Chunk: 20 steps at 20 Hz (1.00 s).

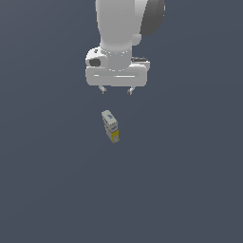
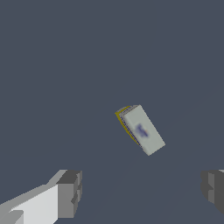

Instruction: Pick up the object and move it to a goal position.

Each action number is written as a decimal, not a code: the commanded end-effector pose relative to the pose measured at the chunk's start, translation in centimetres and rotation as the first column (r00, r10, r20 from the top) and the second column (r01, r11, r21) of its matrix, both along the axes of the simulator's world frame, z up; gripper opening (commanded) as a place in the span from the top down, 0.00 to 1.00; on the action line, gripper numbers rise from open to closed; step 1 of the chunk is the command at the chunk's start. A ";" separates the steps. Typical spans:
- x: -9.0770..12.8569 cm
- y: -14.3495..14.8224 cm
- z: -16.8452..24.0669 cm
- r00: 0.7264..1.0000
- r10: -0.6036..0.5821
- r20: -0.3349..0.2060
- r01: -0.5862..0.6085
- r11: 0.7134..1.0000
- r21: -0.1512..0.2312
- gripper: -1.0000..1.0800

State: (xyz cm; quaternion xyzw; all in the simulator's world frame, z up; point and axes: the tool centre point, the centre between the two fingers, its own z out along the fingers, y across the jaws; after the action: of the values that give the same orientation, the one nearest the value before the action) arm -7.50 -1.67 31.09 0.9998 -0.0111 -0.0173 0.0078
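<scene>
Grey floor, carton (image 1: 110,126), parted fingers (image 1: 116,90) above.

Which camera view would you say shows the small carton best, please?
The wrist view: the carton fills more of the picture, showing its pale face, blue mark and yellow edge. The exterior view shows it small, lying apart from the open pincer.

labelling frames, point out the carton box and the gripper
carton box (image 1: 110,126), exterior view, on its pale side face
gripper (image 1: 116,89), exterior view, midway between its two open fingertips
</scene>
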 end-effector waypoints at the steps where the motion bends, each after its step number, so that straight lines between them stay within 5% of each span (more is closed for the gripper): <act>1: 0.2 -0.5 0.4 1.000 -0.009 0.010 0.009 1.000 -0.002 0.04; 20: 0.6 -1.3 -3.2 0.984 0.176 0.015 -0.177 0.984 0.009 0.04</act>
State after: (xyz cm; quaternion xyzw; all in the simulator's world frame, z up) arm -6.91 -2.86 28.46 0.9979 0.0634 -0.0103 0.0047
